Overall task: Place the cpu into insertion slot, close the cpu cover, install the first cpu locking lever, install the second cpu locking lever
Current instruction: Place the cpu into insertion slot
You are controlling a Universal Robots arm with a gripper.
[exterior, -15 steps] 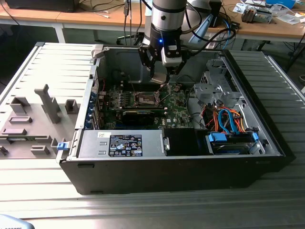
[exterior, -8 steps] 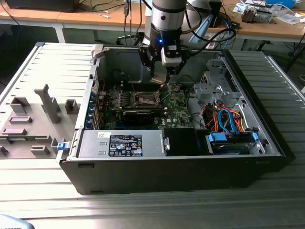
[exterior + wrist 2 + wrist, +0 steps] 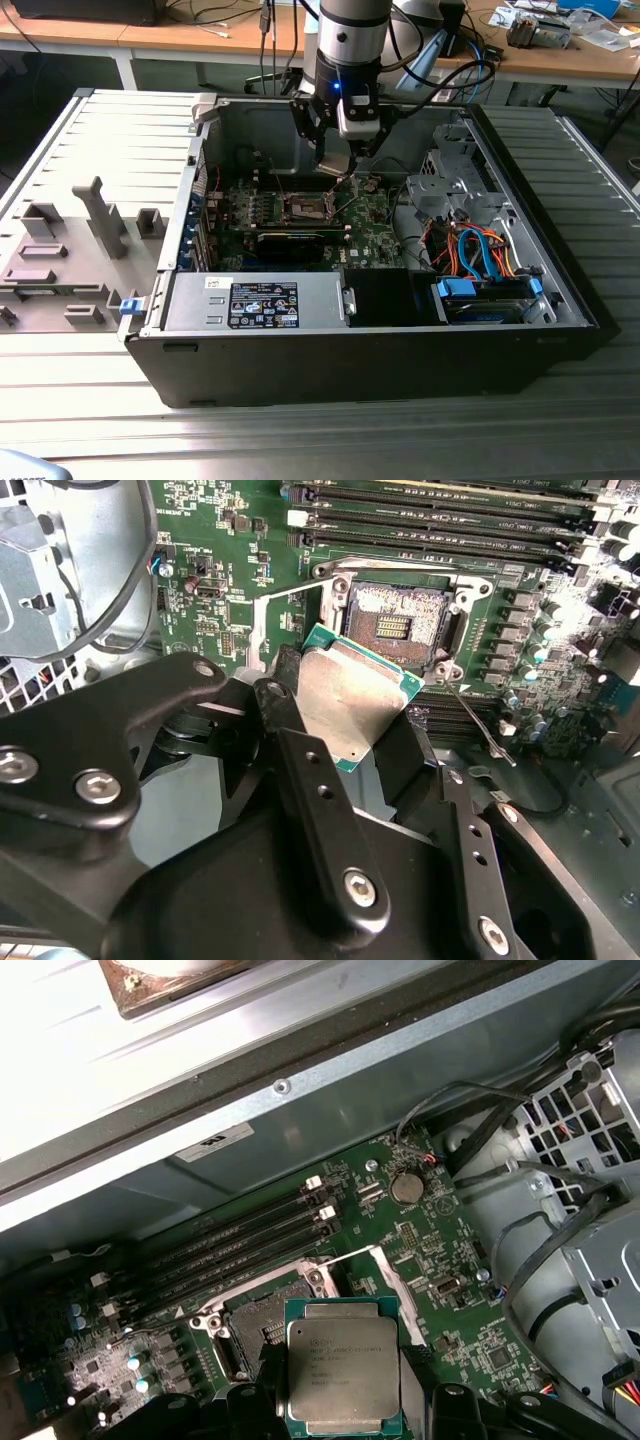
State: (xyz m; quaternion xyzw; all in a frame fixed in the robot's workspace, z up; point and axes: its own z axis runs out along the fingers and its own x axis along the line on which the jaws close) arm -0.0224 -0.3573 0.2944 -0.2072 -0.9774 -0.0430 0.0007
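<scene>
Exterior view, as I monitored it: the gripper [image 3: 345,165] hung inside the open computer case [image 3: 350,355], at about one o'clock from the insertion slot [image 3: 307,207]. Its fingers [image 3: 300,780] pinched the cpu [image 3: 345,695] by opposite edges. The chip was near the slot, unseated; the slot's dark centre lay uncovered.

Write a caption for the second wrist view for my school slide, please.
The gripper holds the cpu close to the empty insertion slot on the green board.

wooden desks [image 3: 90,38], grey ribbed table [image 3: 300,440]
</scene>
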